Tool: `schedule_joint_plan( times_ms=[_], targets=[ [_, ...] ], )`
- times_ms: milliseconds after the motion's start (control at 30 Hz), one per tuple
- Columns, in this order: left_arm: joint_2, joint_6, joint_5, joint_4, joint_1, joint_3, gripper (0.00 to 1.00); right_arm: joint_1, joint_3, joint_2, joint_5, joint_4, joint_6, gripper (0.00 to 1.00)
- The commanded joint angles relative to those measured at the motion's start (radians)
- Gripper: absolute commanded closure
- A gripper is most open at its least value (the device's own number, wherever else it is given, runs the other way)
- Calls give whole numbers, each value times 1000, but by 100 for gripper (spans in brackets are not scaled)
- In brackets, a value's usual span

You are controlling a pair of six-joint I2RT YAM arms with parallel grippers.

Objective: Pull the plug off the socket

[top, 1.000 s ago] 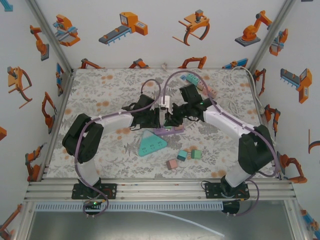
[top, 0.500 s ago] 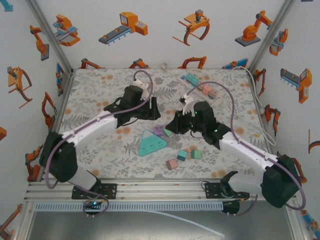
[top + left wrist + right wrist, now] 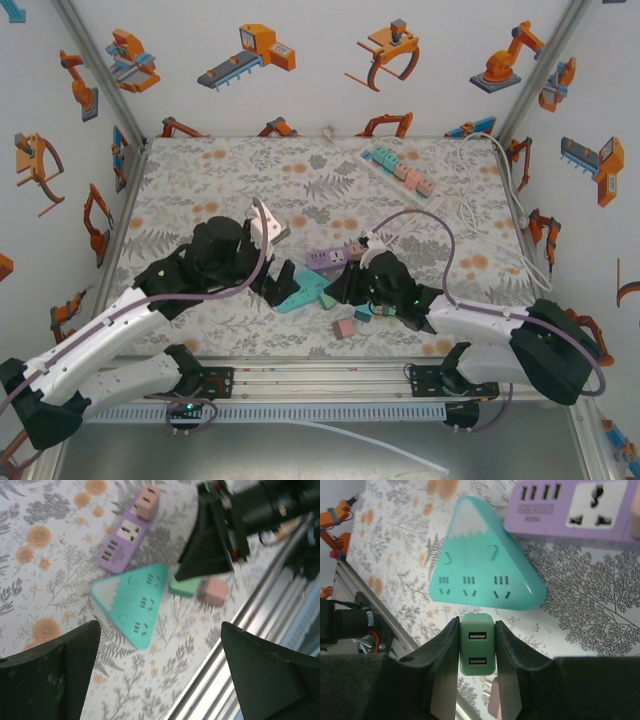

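Note:
A green plug (image 3: 477, 650) with two USB ports is clamped between the fingers of my right gripper (image 3: 476, 672), which is shut on it. It hangs free of the teal triangular socket (image 3: 485, 577), just off that socket's long edge. From above, the right gripper (image 3: 350, 290) sits at the right side of the teal socket (image 3: 305, 288). My left gripper (image 3: 278, 280) is at the socket's left side, open and holding nothing. In the left wrist view its fingers (image 3: 50, 680) stand wide apart, with the teal socket (image 3: 135, 597) lying ahead of them.
A purple power strip (image 3: 335, 258) lies just behind the teal socket, with a pink plug (image 3: 148, 501) in its end. A loose pink plug (image 3: 344, 328) lies near the front rail (image 3: 320, 375). Another power strip (image 3: 400, 170) with its cable lies at the back right.
The left gripper has opened wide and its arm has drawn back toward the near left. The right arm has swung down toward the near edge, still shut.

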Motion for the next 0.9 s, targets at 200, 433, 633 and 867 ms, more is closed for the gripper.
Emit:
schedule_joint_plan(
  times_ms=[200,433,633,867],
  targets=[
    [-108,250,74,-101,-21,-125,3,68,-9,163,79,247,68,72],
    [-138,258,78,-98,-22,-139,3,98,-2,216,107,245,81,54],
    [-139,253,55,-97,-21,-140,3,104,-7,224,116,241,83,46],
    [-134,250,42,-98,-21,-140,3,104,-4,172,123,185,43,41]
  ],
)
